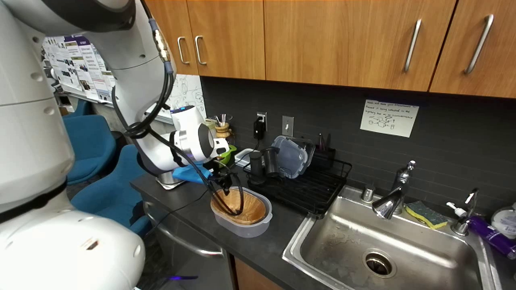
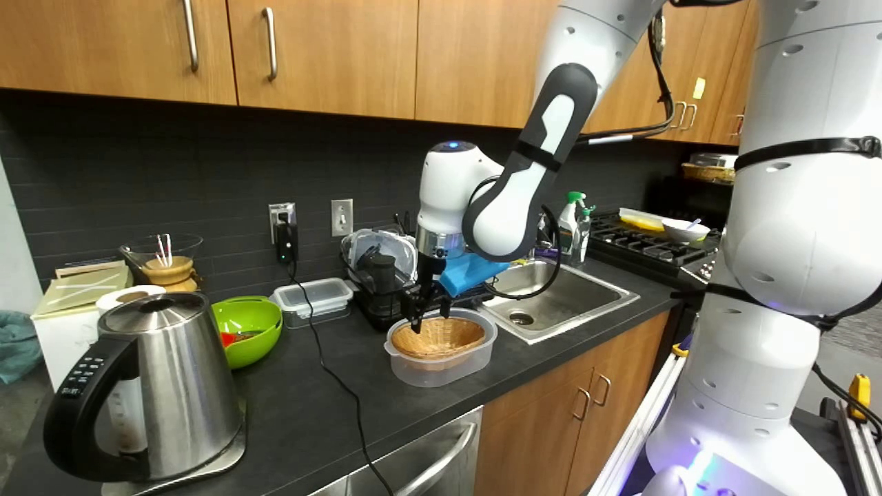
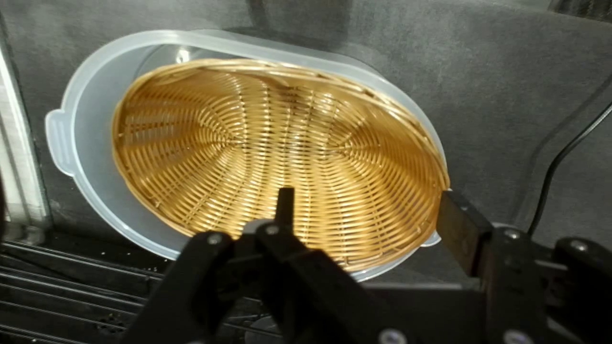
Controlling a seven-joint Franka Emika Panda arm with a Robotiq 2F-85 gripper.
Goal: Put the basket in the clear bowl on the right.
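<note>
My jaws are spread wide, low over the wicker basket point(image 3: 287, 143). In the wrist view one of them crosses the weave, while the other stands at the basket's end, just outside the woven rim; I cannot tell whether it touches. The basket sits inside the clear oval plastic tub point(image 3: 93, 143), hollow side up, nearer the end beneath my jaws. At the opposite end, toward the stainless-steel sink point(image 1: 342, 241), a strip of the tub's interior shows.

The tub stands on the dark counter point(image 2: 289, 413), just beside the black dish rack point(image 1: 298, 193), where a translucent plastic container point(image 1: 288, 155) leans. At the back of the sink rises the faucet point(image 1: 393, 197), with a yellow and dark green sponge point(image 1: 427, 214) lying near it.

In an exterior view a steel electric kettle point(image 2: 182, 393) stands well apart from the tub, with a lime-green bowl point(image 2: 258, 348) near it and a low lidded container point(image 2: 322, 296) farther along, by the rack. A black cord point(image 3: 550, 177) runs across the counter and over its front edge. A blue wrap point(image 2: 472, 273) sticks out from my wrist, just above the jaws.
</note>
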